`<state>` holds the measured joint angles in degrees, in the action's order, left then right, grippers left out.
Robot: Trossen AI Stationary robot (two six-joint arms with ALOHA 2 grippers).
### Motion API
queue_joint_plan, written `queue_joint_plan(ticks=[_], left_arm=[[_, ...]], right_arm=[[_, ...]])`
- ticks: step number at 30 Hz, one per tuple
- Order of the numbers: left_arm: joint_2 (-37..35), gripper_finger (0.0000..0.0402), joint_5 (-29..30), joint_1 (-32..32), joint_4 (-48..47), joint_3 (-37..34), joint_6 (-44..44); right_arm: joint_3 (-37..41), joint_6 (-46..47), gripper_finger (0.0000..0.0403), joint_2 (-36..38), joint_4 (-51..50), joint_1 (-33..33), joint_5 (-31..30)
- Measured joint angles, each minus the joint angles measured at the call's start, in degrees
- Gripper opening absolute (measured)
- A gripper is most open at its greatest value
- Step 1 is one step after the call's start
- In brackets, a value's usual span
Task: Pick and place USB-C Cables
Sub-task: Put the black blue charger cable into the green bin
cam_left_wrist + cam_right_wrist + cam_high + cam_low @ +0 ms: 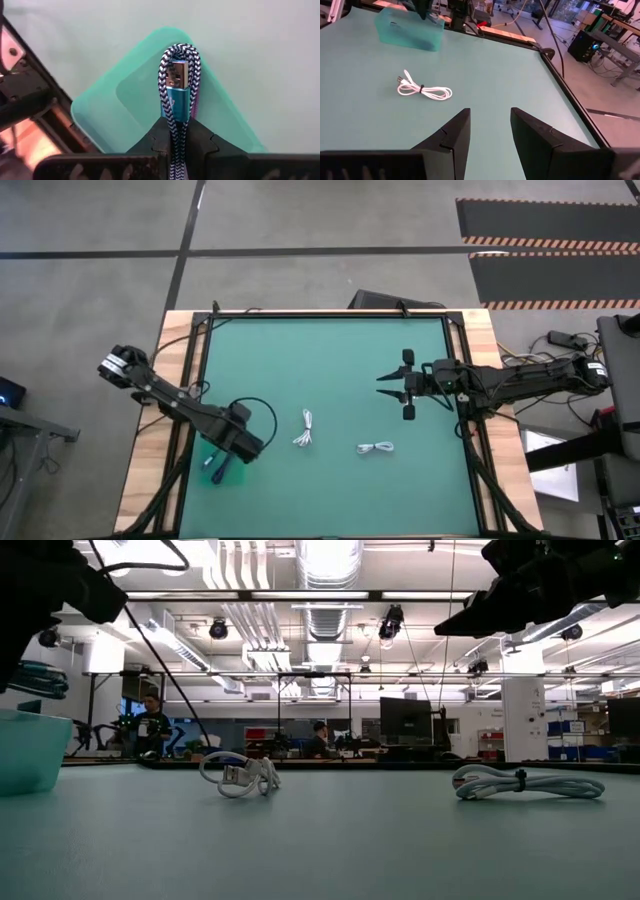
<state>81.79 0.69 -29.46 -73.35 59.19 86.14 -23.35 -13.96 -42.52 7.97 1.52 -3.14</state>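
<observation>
High view: two white USB-C cables (306, 429) (376, 448) lie near the worktop's (330, 350) centre, right end effector (395, 388) spread open at their 1 o'clock. Left wrist view: left end effector (176, 134) pinches a blue-tipped braided cable (178, 85) above a teal container (125, 100).

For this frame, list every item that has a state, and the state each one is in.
Left gripper: shut on a blue braided cable, held over the teal bin.
Right gripper: open, empty, above the mat.
Left white cable: coiled and tied, lying on the mat.
Right white cable: coiled and tied, lying on the mat.
Teal bin: upright at the mat's left; no contents visible.
</observation>
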Motion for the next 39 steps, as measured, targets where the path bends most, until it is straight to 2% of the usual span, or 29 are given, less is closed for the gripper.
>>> queue_joint_plan(ticks=[7, 17, 39], left_arm=[[-4.9, 0.0011, -0.1, -0.3, 7.1, -6.9, 3.5], [-7.7, 0.0011, -3.1, -0.3, 8.0, -9.3, 3.4], [-3.9, 0.0011, -3.1, -0.3, 9.9, -10.1, 3.6]], right_arm=[[0.0, 0.0, 0.0132, 0.0, 0.0, 0.0, 0.0], [0.0, 0.0, 0.0132, 0.0, 0.0, 0.0, 0.0], [0.0, 0.4, 0.0132, 0.0, -0.1, 0.0, 0.0]])
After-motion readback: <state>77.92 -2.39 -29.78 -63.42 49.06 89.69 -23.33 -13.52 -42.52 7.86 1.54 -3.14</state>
